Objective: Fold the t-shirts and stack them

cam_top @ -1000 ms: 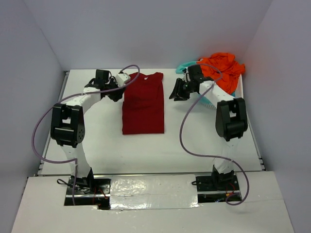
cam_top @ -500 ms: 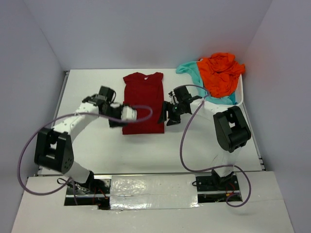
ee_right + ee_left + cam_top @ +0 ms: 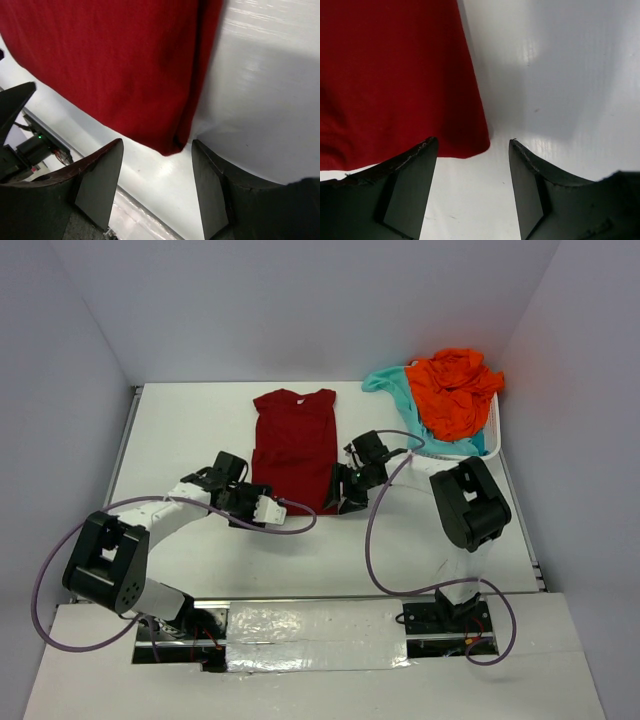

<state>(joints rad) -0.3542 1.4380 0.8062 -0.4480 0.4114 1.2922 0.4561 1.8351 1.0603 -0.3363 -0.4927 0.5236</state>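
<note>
1. White table (image 3: 190,440) — the dark red t-shirt (image 3: 294,445) lies flat at its middle.
2. Orange t-shirt (image 3: 455,390) heaped on a mint-aqua t-shirt (image 3: 392,383), far right in the basket (image 3: 478,447).
3. Left gripper (image 3: 472,145) — jaws apart, straddling the red shirt's near-left corner.
4. Right gripper (image 3: 157,146) — jaws apart at its near-right corner.

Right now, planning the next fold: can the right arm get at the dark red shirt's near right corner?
Probably yes. On the right arm the jaws stand open, and the dark red shirt shows that corner between them; nothing lies in the way.
</note>
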